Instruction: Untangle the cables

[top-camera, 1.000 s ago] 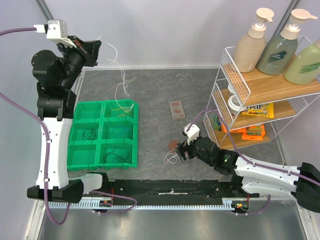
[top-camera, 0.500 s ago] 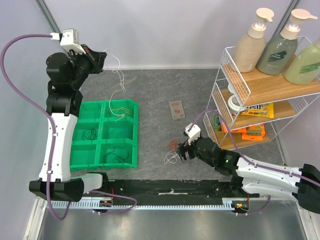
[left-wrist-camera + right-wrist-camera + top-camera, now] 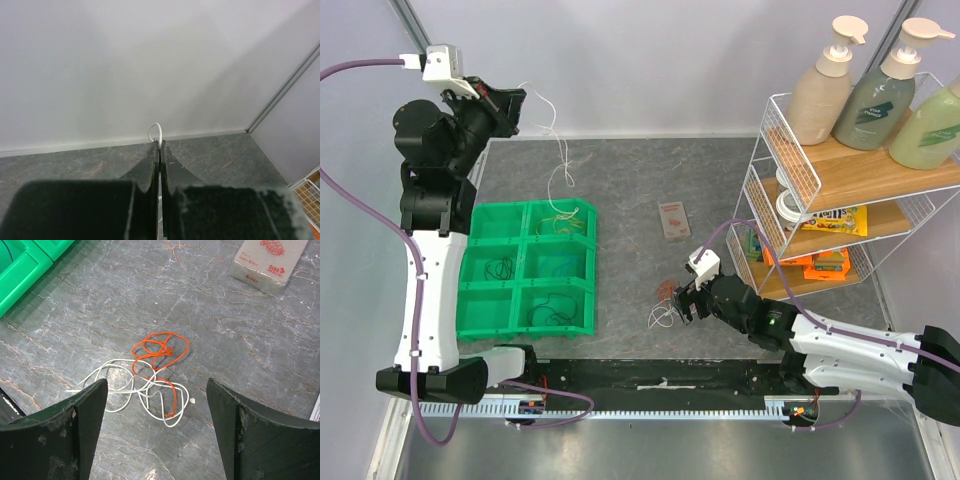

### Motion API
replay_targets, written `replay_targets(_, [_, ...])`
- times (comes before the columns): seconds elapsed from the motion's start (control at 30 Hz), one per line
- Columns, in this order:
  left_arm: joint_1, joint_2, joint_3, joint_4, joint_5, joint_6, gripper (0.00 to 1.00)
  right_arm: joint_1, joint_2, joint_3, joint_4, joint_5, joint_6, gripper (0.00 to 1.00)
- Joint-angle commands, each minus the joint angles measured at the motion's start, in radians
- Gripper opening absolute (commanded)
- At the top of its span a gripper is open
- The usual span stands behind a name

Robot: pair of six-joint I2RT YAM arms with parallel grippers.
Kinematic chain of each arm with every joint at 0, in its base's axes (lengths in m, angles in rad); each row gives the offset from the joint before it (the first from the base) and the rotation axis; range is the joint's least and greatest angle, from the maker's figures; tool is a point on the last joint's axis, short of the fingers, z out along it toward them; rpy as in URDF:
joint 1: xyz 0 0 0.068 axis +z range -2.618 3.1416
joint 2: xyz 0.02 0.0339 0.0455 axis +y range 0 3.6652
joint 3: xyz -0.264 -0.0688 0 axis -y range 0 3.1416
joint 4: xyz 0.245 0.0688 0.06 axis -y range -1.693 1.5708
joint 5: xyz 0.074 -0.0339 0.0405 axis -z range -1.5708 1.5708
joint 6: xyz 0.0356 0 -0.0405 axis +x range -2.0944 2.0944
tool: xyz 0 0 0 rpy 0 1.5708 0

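Right wrist view: my right gripper (image 3: 156, 390) gapes wide, empty, above an orange cable (image 3: 152, 351) knotted with a white cable (image 3: 150, 382) on the table (image 3: 250, 340) — limp, featherlight threads, best pinched at a raised loop. My left gripper (image 3: 159, 146) is clamped tight on a dangling white strand (image 3: 154, 131) — held high.

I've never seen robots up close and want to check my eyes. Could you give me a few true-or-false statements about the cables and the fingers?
1. The left fingers are shut on a hanging white cable. True.
2. The right fingers grip the orange cable. False: they stand open, and it lies loose between them.
3. The orange cable is tangled with a loose white cable on the table. True.
4. The green tray is empty. False: several compartments hold sorted cables.
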Motion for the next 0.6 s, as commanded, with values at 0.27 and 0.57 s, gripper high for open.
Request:
replay_targets(0.27, [0.013,0.007,-0.095,0.047,-0.025,0.019,0.02,-0.005,-0.005,-0.004,0.04,0.006,0.003,0.88])
replay_targets(0.57, [0.024,-0.055,-0.305,0.065,-0.106,0.016,0.02,-0.005,0.001,-0.012,0.05,0.004,0.006,0.88])
